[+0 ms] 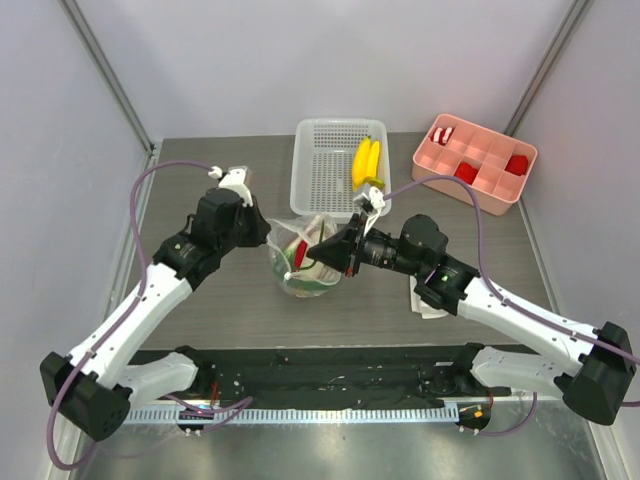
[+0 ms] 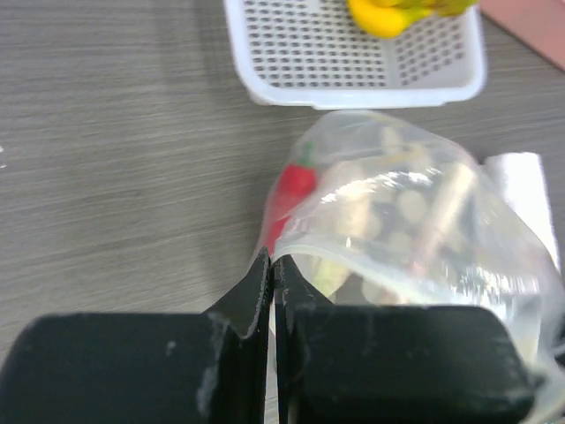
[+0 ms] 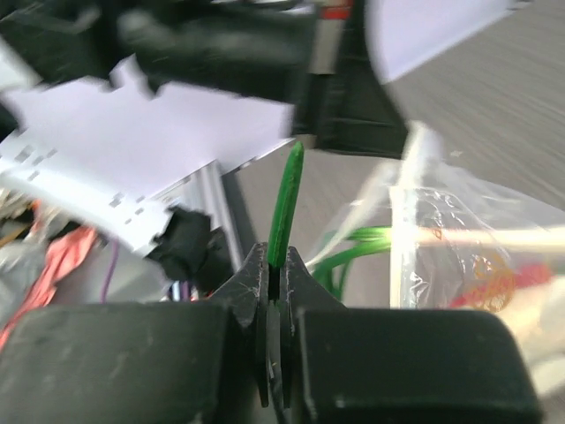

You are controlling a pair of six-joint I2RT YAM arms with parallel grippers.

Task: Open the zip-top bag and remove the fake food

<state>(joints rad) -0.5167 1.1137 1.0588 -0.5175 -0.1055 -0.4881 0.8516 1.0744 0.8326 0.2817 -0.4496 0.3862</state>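
The clear polka-dot zip-top bag [image 1: 300, 262] sits open at the table's middle, between my two grippers. My left gripper [image 2: 272, 265] is shut on the bag's rim at its left side. A red chili [image 2: 291, 190] and pale foods show inside the bag [image 2: 415, 221]. My right gripper [image 3: 278, 265] is shut on a thin green stem [image 3: 285, 208] at the bag's right side; more green stems [image 3: 353, 243] trail into the bag [image 3: 468, 256]. In the top view the right gripper [image 1: 322, 250] is at the bag's mouth. A yellow banana bunch [image 1: 366, 162] lies in the white basket.
A white perforated basket [image 1: 320, 170] stands just behind the bag, also in the left wrist view [image 2: 353, 62]. A pink divided tray [image 1: 475, 160] with red blocks is at the back right. A rolled white cloth [image 1: 430, 300] lies under the right arm.
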